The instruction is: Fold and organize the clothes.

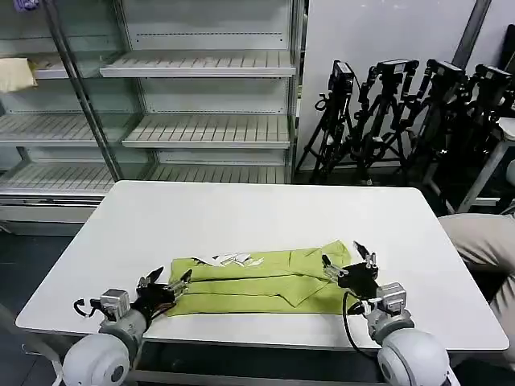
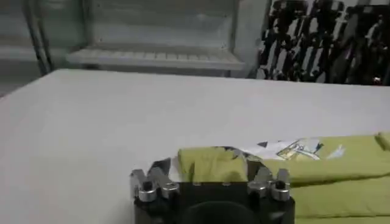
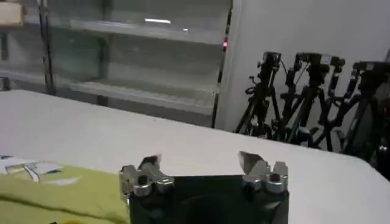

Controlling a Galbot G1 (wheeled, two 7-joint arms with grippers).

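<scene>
The lime shirt (image 1: 265, 281) lies folded into a long strip at the lower middle of the white tabletop (image 1: 265, 213). The left gripper (image 1: 170, 283) sits at its left end, the right gripper (image 1: 348, 259) at its right end, both with fingers spread apart, gripping nothing.

No lettering can be read anywhere; the white printed patch (image 1: 233, 259) on the lime shirt (image 1: 265, 283), toward its ten o'clock corner, is too small to make out
</scene>
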